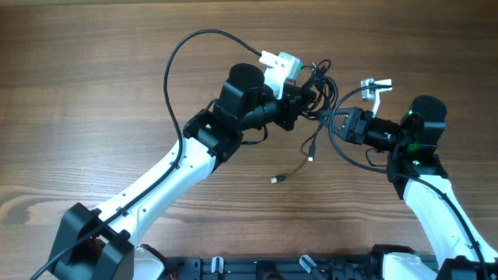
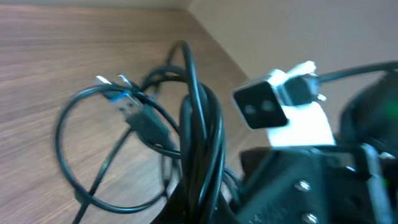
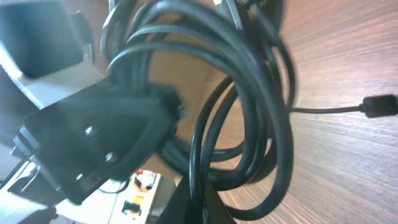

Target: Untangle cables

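Observation:
The cables point(image 1: 320, 87) form a dark knotted bundle held up between my two arms above the wooden table point(image 1: 93, 70). My left gripper point(image 1: 308, 101) is shut on strands of the bundle from the left. My right gripper point(image 1: 327, 117) is shut on strands from the right, almost touching the left one. In the left wrist view several cords run up out of the left gripper point(image 2: 199, 208), and a USB plug point(image 2: 134, 113) hangs in a loop. In the right wrist view two thin strands sit pinched in the right gripper point(image 3: 199, 208) under thick coils point(image 3: 261, 124).
Two loose cable ends trail down onto the table, one plug point(image 1: 311, 158) in the middle and one plug point(image 1: 275, 180) nearer the front. A cable loop point(image 1: 348, 152) droops beside the right arm. The left arm's own cable point(image 1: 173, 62) arches over the table.

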`<action>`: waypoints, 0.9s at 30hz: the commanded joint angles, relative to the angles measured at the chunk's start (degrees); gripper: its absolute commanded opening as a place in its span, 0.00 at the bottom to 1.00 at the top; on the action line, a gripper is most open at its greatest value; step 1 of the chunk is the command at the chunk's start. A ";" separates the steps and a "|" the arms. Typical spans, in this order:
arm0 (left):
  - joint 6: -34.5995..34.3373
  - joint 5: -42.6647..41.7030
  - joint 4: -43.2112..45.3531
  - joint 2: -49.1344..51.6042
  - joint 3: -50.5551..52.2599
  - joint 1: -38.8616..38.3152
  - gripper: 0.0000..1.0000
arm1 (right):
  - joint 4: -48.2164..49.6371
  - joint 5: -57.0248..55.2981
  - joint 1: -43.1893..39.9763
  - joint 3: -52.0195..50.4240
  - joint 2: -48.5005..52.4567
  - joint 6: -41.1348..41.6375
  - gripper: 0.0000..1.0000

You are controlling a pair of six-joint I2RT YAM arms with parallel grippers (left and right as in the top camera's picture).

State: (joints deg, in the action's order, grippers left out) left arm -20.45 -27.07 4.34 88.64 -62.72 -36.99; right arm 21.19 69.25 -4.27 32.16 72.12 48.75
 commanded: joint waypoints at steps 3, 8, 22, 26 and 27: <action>4.22 -11.69 -2.91 -0.79 0.13 -0.02 0.04 | 0.46 -9.49 -0.09 0.37 0.66 0.76 0.04; 6.80 -16.83 -5.44 -0.76 0.13 -0.02 0.04 | 1.53 -10.54 -0.07 0.37 0.66 3.98 0.04; 6.75 -15.10 -3.80 -0.74 0.13 -0.02 0.04 | 4.55 -9.05 6.14 0.37 0.66 4.55 0.07; 6.78 -15.10 -6.01 -0.74 0.13 0.09 0.04 | 8.35 -7.58 4.46 0.37 0.63 3.96 0.27; 6.78 -15.10 -6.45 -0.74 0.13 0.42 0.04 | 9.75 -5.01 3.48 0.37 0.63 4.02 0.34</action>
State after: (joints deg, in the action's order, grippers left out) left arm -14.98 -39.75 0.19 88.16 -62.94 -36.58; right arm 27.14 61.19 0.97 31.81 72.69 52.58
